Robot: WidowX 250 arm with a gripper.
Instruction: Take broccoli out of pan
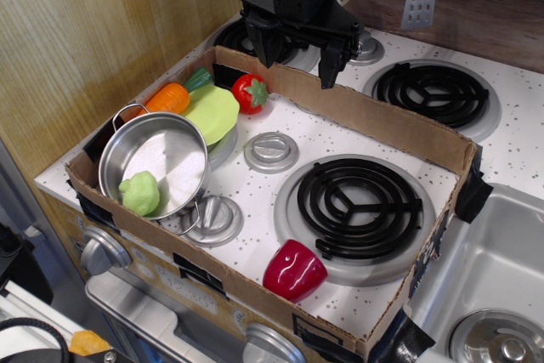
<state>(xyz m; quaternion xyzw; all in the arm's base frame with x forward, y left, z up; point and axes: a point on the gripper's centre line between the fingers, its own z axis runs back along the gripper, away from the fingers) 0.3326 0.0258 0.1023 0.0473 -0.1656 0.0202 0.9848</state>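
The broccoli (139, 192) sits inside the pan (174, 144), near its front wall. The gripper (297, 57) hangs far behind the pan, over the cardboard wall (374, 113), with its jaws wide apart and holding nothing.

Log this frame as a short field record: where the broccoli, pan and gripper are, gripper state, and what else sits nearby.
broccoli: inside the pan, at its front-left wall
pan: front-left of the cardboard-walled stovetop
gripper: open, empty, raised over the back cardboard wall
beside pan: yellow-green leaf piece, carrot, tomato
front: red pepper, black coil burner
task status: broccoli not yet out
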